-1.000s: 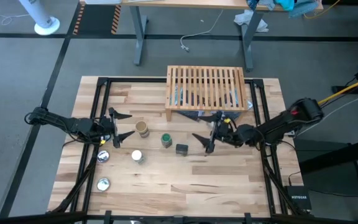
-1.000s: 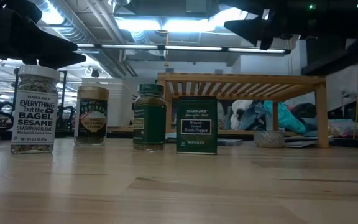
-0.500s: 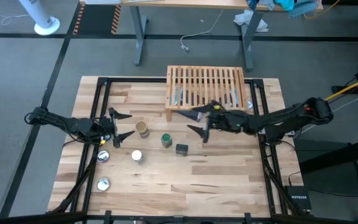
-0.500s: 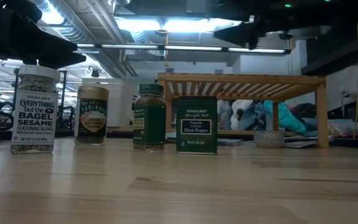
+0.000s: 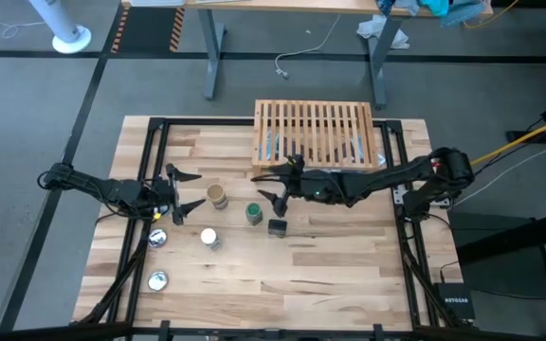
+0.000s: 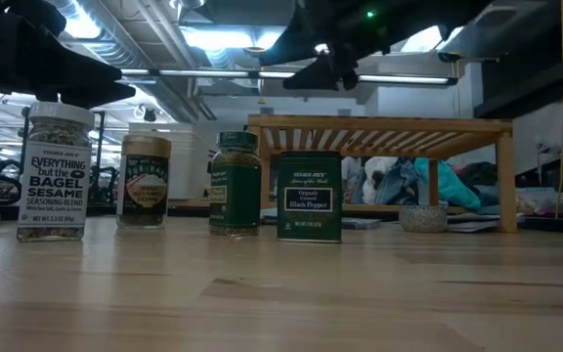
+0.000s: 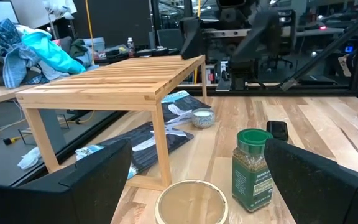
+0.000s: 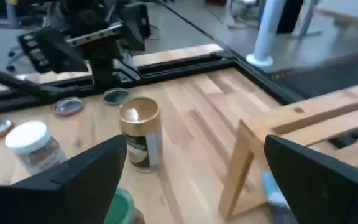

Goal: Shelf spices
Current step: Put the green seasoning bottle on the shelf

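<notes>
The right hand (image 5: 275,184), fingers spread wide, hung above the green-lidded jar (image 5: 253,213) and dark tin (image 5: 277,227), probably to pick one for the shelf (image 5: 316,133), while the left hand (image 5: 184,191), also spread, waited beside the tan jar (image 5: 217,197).

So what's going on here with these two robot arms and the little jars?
The spices stand on the table in front of the shelf, none shelved yet. The right gripper hangs open above the green-lidded jar and the dark tin, holding nothing. The left gripper waits open beside the tan-brown jar.
</notes>
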